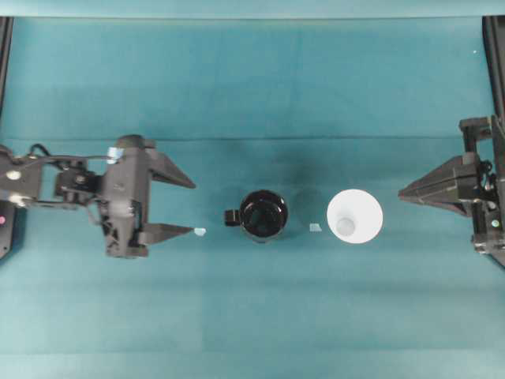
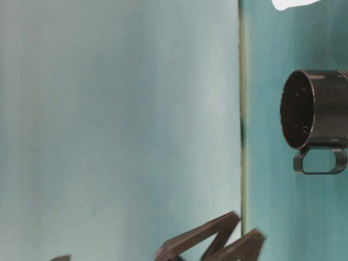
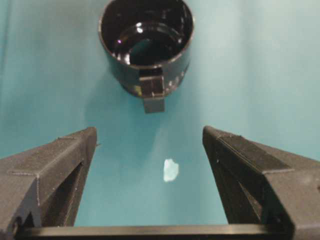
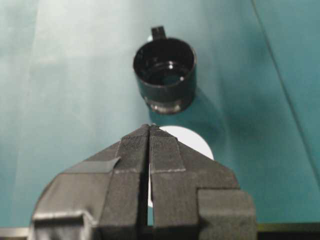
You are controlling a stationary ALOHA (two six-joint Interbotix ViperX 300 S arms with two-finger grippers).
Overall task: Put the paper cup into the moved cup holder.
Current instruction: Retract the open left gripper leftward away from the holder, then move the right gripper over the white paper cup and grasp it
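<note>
The glossy black cup holder (image 1: 263, 215) stands upright mid-table, its small handle pointing left. Just to its right, a small gap away, stands the white paper cup (image 1: 355, 216), open side up. My left gripper (image 1: 194, 208) is open wide, left of the holder and facing its handle, with nothing between the fingers. In the left wrist view the cup holder (image 3: 147, 45) sits ahead of the open left gripper (image 3: 150, 135). My right gripper (image 1: 401, 194) is shut and empty, right of the cup. In the right wrist view the paper cup (image 4: 197, 142) is mostly hidden behind the right gripper (image 4: 150, 127), with the cup holder (image 4: 165, 75) beyond.
A teal cloth (image 1: 252, 87) covers the table. One small white scrap (image 1: 200, 231) lies by the left gripper's lower fingertip, and another white scrap (image 1: 316, 227) lies between holder and cup. Dark frame rails run along the left and right edges.
</note>
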